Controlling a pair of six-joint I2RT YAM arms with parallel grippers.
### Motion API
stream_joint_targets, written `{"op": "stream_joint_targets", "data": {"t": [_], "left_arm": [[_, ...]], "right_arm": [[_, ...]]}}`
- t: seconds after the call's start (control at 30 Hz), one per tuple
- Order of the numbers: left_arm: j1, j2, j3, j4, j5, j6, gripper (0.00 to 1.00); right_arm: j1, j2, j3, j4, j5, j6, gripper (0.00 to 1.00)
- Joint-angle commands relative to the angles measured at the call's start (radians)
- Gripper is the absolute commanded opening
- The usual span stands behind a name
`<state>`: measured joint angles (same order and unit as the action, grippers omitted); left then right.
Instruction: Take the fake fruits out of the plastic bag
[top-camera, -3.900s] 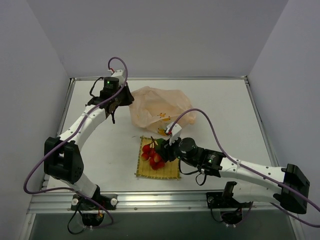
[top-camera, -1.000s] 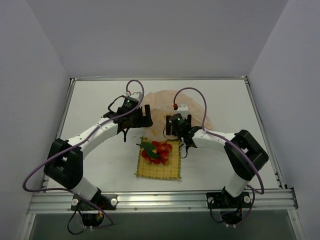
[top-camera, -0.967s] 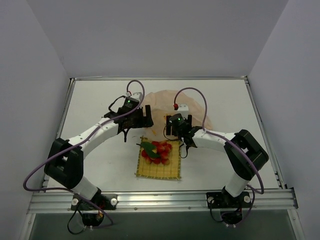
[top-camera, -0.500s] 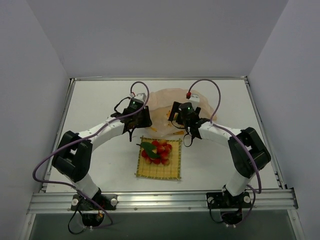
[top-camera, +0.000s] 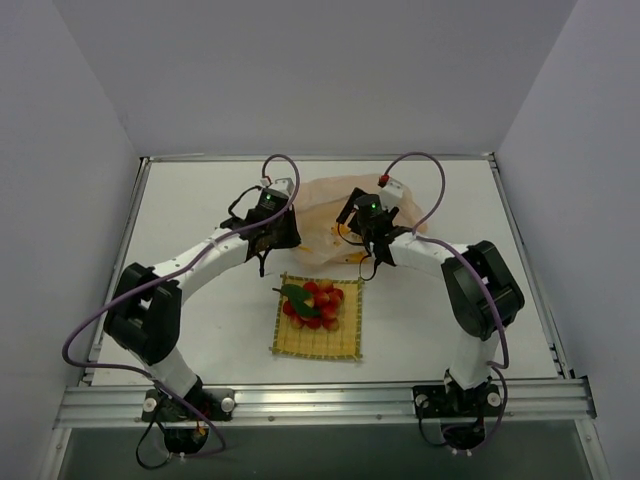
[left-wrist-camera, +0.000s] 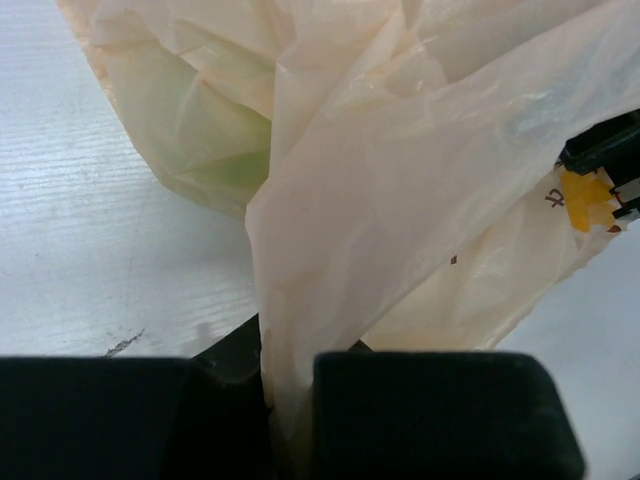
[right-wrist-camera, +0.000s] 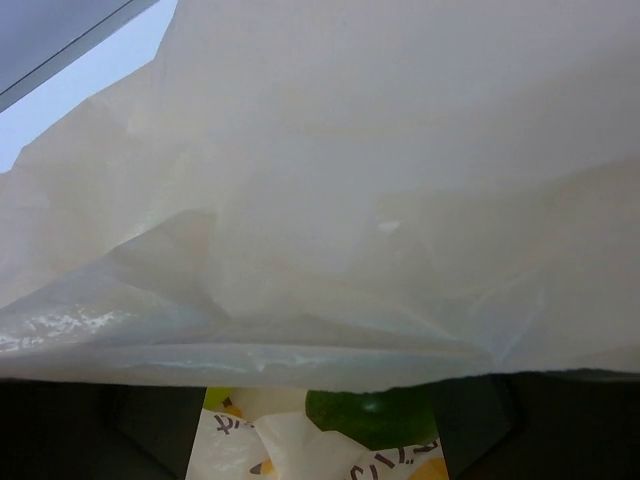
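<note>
The peach-orange plastic bag (top-camera: 335, 205) lies at the far middle of the table. My left gripper (top-camera: 277, 233) is shut on a fold of the bag's left edge (left-wrist-camera: 290, 380); a pale green shape (left-wrist-camera: 215, 150) shows through the plastic. My right gripper (top-camera: 366, 222) is at the bag's right side, open (right-wrist-camera: 320, 430), with a sheet of bag (right-wrist-camera: 330, 200) draped across its fingers. A dark green fruit (right-wrist-camera: 375, 415) shows between them, inside the bag. The red berries with a green leaf (top-camera: 316, 301) lie on the yellow mat (top-camera: 318, 338). The mango is hidden.
The mat sits at the near middle, in front of both grippers. The table's raised rim (top-camera: 140, 200) runs along the left, far and right sides, with white walls beyond. My right gripper's black body (left-wrist-camera: 605, 160) shows at the right of the left wrist view.
The right gripper left the berries on the mat and moved away to the bag. The left gripper moved right onto the bag's edge. The right gripper went further into the bag.
</note>
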<state>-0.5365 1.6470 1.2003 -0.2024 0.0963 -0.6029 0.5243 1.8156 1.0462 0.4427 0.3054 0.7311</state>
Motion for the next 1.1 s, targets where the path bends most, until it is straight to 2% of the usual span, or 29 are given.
{"op": "stream_joint_targets", "data": {"t": [0.0, 0.1, 0.27, 0.6, 0.7, 0.8, 0.9, 1.0, 1.03, 1.07], "left_arm": [[-0.002, -0.007, 0.041, -0.06, 0.0, 0.031, 0.02], [-0.002, 0.004, 0.027, -0.049, 0.017, 0.025, 0.02], [-0.002, 0.007, 0.005, -0.031, 0.043, 0.017, 0.02], [-0.011, -0.023, -0.031, 0.009, 0.026, 0.017, 0.02], [-0.013, -0.029, -0.038, 0.017, 0.02, 0.017, 0.02], [-0.017, -0.03, -0.044, 0.018, 0.019, 0.017, 0.02], [-0.031, -0.03, -0.042, 0.017, -0.001, 0.031, 0.02], [-0.037, -0.03, -0.036, 0.009, -0.013, 0.043, 0.02], [-0.037, -0.032, -0.038, 0.009, -0.017, 0.046, 0.02], [-0.039, -0.033, -0.036, 0.009, -0.02, 0.049, 0.02]], "right_arm": [[0.008, 0.014, -0.017, -0.073, 0.08, 0.042, 0.72], [0.014, -0.005, -0.023, -0.113, 0.116, 0.013, 0.73], [0.036, -0.009, -0.003, -0.191, 0.158, -0.028, 0.83], [0.071, -0.021, 0.012, -0.315, 0.247, -0.013, 0.84], [0.063, -0.022, 0.003, -0.323, 0.238, 0.002, 0.96], [0.057, 0.005, 0.009, -0.338, 0.219, 0.02, 0.98], [0.052, 0.049, 0.023, -0.337, 0.206, 0.025, 0.93], [0.051, 0.067, 0.046, -0.309, 0.192, 0.028, 0.81], [0.052, 0.064, 0.044, -0.29, 0.184, 0.019, 0.72], [0.052, 0.057, 0.043, -0.25, 0.179, 0.011, 0.68]]}}
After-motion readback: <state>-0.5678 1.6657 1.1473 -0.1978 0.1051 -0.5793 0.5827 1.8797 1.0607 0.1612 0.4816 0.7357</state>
